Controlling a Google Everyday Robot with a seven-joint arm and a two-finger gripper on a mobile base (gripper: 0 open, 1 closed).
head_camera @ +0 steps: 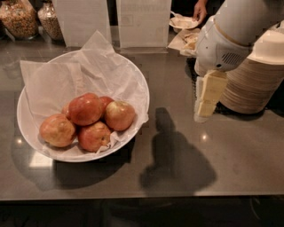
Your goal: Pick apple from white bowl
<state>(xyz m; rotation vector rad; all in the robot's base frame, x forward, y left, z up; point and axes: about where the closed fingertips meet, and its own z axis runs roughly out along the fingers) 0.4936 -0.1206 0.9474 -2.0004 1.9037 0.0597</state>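
Observation:
The apple (85,109), the largest and deepest red, lies on top of the pile in the white bowl (141,87), which is lined with crinkled white paper. A paler yellow-orange apple (57,130) lies to its left, and two smaller red-and-yellow apples (119,115) (94,136) to its right and front. My gripper (205,99) hangs from the white arm (230,35) above the grey counter. It is to the right of the bowl, well apart from it, and holds nothing that I can see.
Stacks of small cream bowls (257,80) stand at the right, just behind the arm. Two jars (20,17) and two upright sign holders (144,22) line the back edge. A person's hand (199,9) is over a small plate at the back.

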